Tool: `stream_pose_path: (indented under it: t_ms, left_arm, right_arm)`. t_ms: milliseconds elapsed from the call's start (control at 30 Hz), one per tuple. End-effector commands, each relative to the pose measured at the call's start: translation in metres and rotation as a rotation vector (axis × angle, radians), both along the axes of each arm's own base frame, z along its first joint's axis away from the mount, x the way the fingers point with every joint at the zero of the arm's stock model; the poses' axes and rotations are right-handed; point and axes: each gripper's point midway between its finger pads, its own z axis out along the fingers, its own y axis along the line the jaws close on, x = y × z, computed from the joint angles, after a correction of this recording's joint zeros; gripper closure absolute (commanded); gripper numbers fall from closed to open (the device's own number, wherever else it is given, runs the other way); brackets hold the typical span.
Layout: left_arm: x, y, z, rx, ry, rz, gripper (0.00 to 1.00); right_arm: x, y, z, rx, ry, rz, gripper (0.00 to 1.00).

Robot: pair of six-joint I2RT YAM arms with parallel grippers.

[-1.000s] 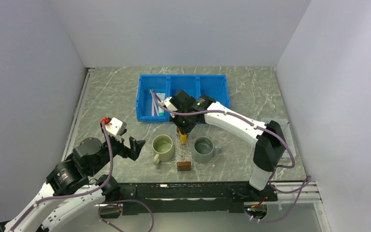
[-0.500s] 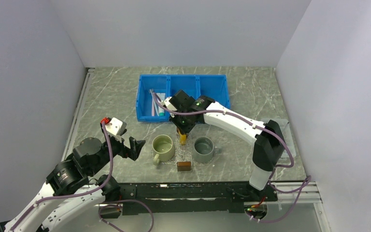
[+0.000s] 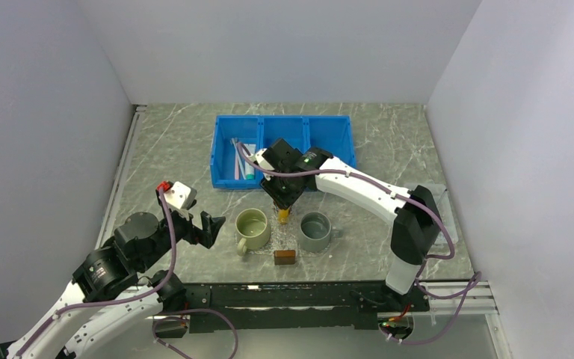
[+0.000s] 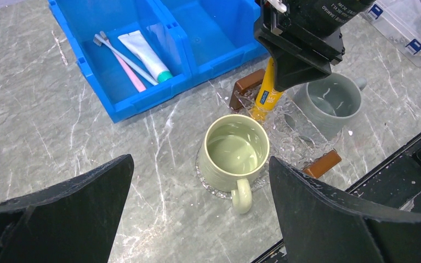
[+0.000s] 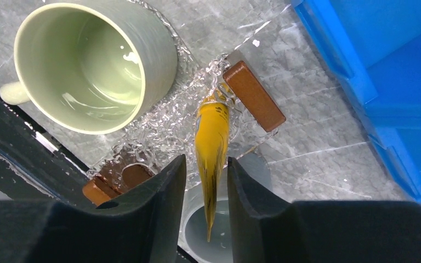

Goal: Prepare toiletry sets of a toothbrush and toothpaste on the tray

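A yellow toothpaste [image 5: 211,142] tube stands nearly upright, cap end down on the clear glittery tray [image 5: 159,129], between the two mugs. My right gripper [image 5: 206,164] straddles its flat top end, the jaws parted with a gap on each side, so it is open. In the left wrist view the same toothpaste [image 4: 267,90] stands below the right gripper [image 4: 290,71]. Two toothbrushes, pink [image 4: 126,66] and pale [image 4: 129,57], lie beside a white teal-capped toothpaste [image 4: 145,55] in the blue bin's left compartment. My left gripper [image 4: 200,164] hovers wide open, holding nothing, near the green mug.
A green mug [image 4: 235,150] and a grey mug [image 4: 329,98] stand on the tray's ends. Brown blocks [image 4: 246,85] [image 4: 320,163] lie at its far and near edges. The blue bin [image 3: 284,123] sits behind. A clear box [image 4: 405,22] is at the right.
The right jaws have parted from the yellow tube, which they held shut a second ago. The tube stays standing on the tray. The left arm has not moved.
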Motion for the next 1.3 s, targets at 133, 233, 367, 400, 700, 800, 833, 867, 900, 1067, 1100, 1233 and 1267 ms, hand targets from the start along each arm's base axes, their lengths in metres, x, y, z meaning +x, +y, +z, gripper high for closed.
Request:
stream_pose_path:
  t_ms: [133,233,367,400,700,800,833,867,900,1067,1100,1233,1267]
  left_arm:
    - [0.002,0.001,0.001,-0.001,0.003,0.018,0.00]
    - [0.003,0.001,0.000,0.000,0.005,0.019,0.01]
    - [0.003,0.001,-0.001,0.003,0.010,0.022,0.01]
    - [0.003,0.001,-0.001,0.002,0.011,0.024,0.01]
    - [0.011,-0.004,-0.004,0.015,0.034,0.044,0.01]
    - [0.016,-0.008,-0.007,0.019,0.055,0.057,0.01]
    - [0.017,-0.008,-0.006,0.021,0.059,0.064,0.01]
    - [0.020,-0.009,-0.006,0.029,0.065,0.072,0.00]
    - [0.023,-0.010,-0.006,0.038,0.076,0.083,0.01]
    - [0.040,-0.016,-0.004,0.088,0.135,0.150,0.01]
    - [0.045,-0.019,-0.001,0.093,0.140,0.160,0.01]
    - [0.063,-0.029,0.004,0.118,0.173,0.197,0.01]
    - [0.068,-0.031,0.004,0.122,0.186,0.205,0.00]
  right_arm:
    - [0.015,0.008,0.027,0.046,-0.066,-0.029,0.59]
    - [0.017,0.008,0.036,0.062,-0.086,-0.036,0.56]
    - [0.020,0.007,0.052,0.083,-0.123,-0.048,0.52]
    - [0.022,0.006,0.057,0.090,-0.140,-0.056,0.50]
    - [0.030,-0.011,0.094,0.175,-0.292,-0.132,0.43]
    - [0.028,-0.020,0.102,0.206,-0.326,-0.163,0.41]
    - [0.028,-0.022,0.105,0.214,-0.334,-0.171,0.41]
    - [0.027,-0.027,0.107,0.214,-0.345,-0.186,0.41]
    - [0.026,-0.030,0.109,0.218,-0.352,-0.197,0.41]
    - [0.020,-0.050,0.111,0.239,-0.397,-0.250,0.42]
    - [0.019,-0.054,0.113,0.246,-0.407,-0.263,0.42]
    - [0.012,-0.072,0.124,0.303,-0.462,-0.315,0.42]
    - [0.009,-0.077,0.125,0.311,-0.471,-0.325,0.42]
